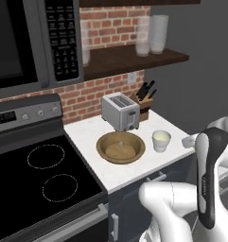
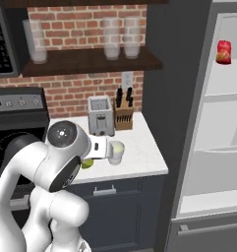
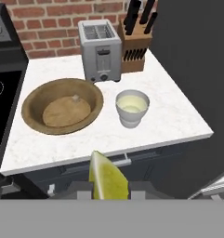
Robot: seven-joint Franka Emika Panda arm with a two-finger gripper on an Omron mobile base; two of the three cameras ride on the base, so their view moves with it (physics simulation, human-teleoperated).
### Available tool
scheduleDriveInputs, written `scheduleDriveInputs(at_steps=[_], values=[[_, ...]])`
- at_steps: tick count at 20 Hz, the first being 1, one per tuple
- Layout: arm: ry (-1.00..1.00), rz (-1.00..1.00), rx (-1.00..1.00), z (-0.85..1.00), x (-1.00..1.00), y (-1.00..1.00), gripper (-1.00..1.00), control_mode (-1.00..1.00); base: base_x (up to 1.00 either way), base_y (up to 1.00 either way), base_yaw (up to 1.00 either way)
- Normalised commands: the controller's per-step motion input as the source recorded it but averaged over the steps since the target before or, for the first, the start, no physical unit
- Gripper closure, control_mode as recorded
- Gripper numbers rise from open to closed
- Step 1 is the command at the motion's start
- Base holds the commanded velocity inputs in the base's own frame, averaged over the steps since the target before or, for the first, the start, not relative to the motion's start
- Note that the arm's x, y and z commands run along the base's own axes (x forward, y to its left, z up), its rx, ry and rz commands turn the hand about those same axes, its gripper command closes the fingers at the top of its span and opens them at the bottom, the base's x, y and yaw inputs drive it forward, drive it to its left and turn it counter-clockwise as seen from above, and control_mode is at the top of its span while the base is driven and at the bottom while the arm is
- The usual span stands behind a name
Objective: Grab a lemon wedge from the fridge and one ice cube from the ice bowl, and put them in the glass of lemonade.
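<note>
a robot gripper (image 3: 108,193), seen from its own hand camera, has its jaws closed on a yellow-green lemon wedge (image 3: 108,176). the wedge stands between the fingers, long axis running up the view, thin tip pointing toward the white counter (image 3: 178,116). it hangs short of the counter's front edge, near the glass of lemonade (image 3: 132,108) (the brown ice bowl (image 3: 62,111) sits just beside it). the cup is small, so a release off-centre could drop the wedge onto the counter or floor.

Yellow-green lemon wedge (image 3: 108,176), brown ice bowl (image 3: 34,100)
</note>
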Motion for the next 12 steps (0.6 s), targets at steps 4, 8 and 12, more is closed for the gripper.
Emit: scheduleDriveInputs(at_steps=[4,8,12], values=[[0.0,-0.05,0.0,0.0,0.04,0.03,1.0,-1.0,0.15,0.18,-0.15],[0.0,-0.19,0.0,-0.01,0.23,0.16,1.0,-1.0,0.0,0.0,0.0],[0.0,-0.15,0.0,-0.08,0.35,0.17,1.0,-1.0,0.0,0.0,0.0]])
